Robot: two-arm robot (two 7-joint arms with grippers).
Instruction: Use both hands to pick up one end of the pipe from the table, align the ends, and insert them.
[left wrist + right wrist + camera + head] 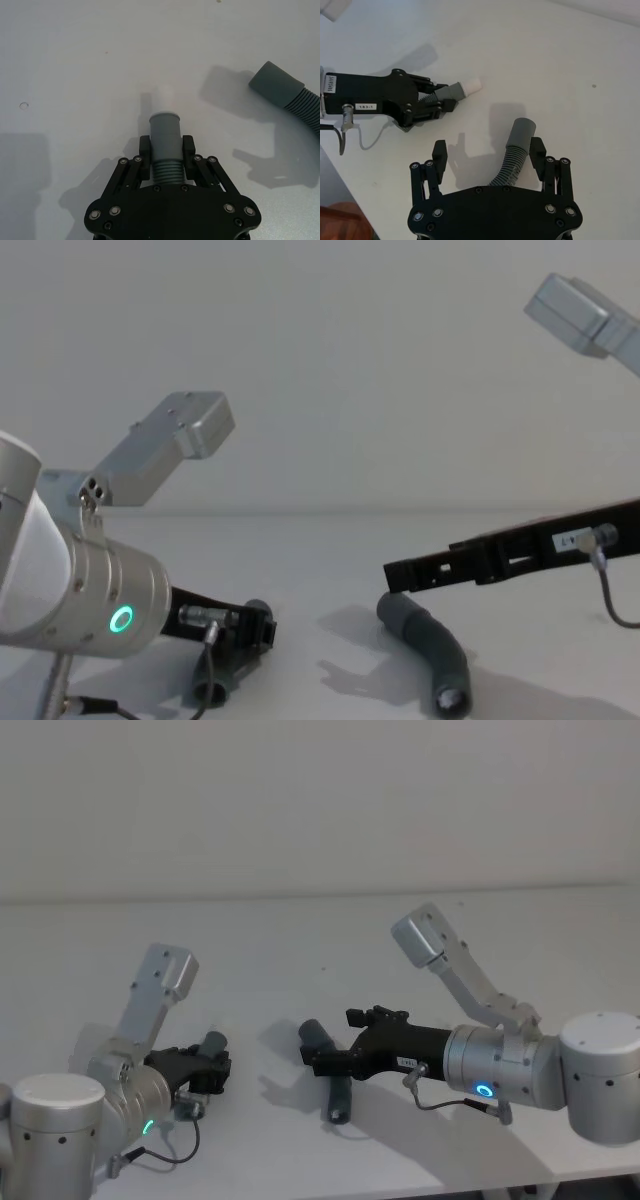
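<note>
My left gripper [166, 159] is shut on the smooth cuff of one dark grey pipe piece [165, 131], whose cuff ends in a white spigot tip [164, 97]. It sits low over the white table [300, 950] at the near left, with the left gripper [214, 1072] and its cuff [212, 1043] pointing away. The other pipe piece [338, 1095] lies bent on the table near the middle, its wide hollow cuff [522, 132] between the open fingers of my right gripper [488, 150]. The right gripper [397, 576] hovers just above that piece [430, 645].
The silver right arm [500, 1065] reaches in from the right, and the left arm [130, 1095] from the near left corner. The table's front edge [480, 1182] runs close beneath both arms. A bare wall stands behind the table.
</note>
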